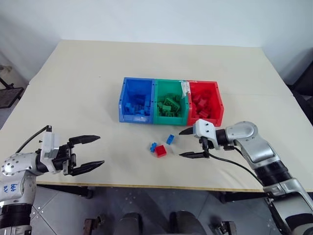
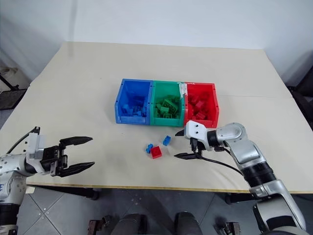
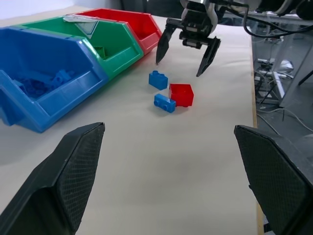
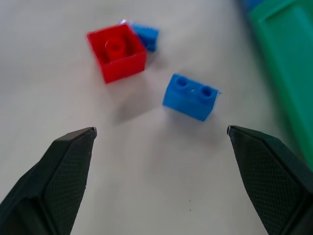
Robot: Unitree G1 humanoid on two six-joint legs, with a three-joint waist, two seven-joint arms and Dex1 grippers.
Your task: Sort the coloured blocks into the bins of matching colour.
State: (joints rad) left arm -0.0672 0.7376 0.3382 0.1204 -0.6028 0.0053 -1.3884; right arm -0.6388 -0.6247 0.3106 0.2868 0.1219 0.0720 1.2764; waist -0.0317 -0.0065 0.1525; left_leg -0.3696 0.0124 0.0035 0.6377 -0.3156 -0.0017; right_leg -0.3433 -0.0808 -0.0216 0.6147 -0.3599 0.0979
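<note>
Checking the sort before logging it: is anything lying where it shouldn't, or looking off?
Three bricks lie loose on the table in front of the bins: a red brick touching a small blue brick, and another blue brick apart, nearer the green bin. A pale scrap sits on the green-red rim.

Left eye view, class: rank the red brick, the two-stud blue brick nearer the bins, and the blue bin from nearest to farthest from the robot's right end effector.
1. Two-stud blue brick, just left of the open right end effector, toward the bins.
2. Red brick, farther left, beside another small blue brick.
3. Blue bin, left end of the row.
</note>
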